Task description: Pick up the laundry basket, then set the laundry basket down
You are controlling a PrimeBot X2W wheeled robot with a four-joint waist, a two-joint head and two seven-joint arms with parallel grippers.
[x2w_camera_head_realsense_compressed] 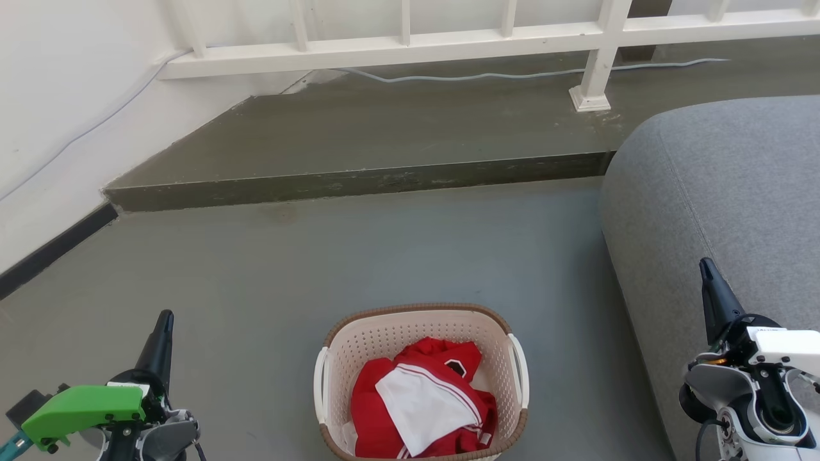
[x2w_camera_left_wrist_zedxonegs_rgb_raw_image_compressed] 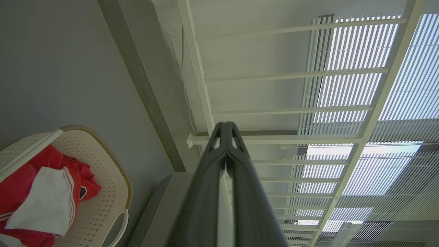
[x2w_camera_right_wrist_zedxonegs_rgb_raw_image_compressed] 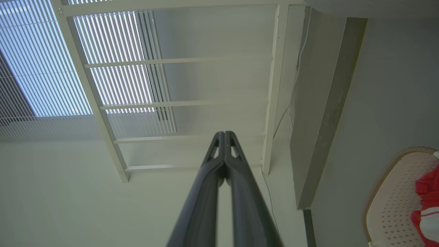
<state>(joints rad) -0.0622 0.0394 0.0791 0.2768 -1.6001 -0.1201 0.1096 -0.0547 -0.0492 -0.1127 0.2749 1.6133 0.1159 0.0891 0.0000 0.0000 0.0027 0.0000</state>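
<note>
the basket point(x2w_camera_head_realsense_compressed: 391, 336) sits on the floor point(x2w_camera_head_realsense_compressed: 410, 256) between left gripper point(x2w_camera_head_realsense_compressed: 166, 315) and right gripper point(x2w_camera_head_realsense_compressed: 705, 264), both jaws pressed together. likely light and stiff, clothes point(x2w_camera_head_realsense_compressed: 423, 397) inside; best held by its white side handles point(x2w_camera_head_realsense_compressed: 519, 370).

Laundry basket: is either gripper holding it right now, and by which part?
Nothing is held. The left gripper and right gripper flank the laundry basket with jaws shut and empty; it sits on the floor untouched.

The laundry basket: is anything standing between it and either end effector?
Nothing visible does. The laundry basket sits on the floor between the left end effector and the right end effector, both shut and apart from it.
</note>
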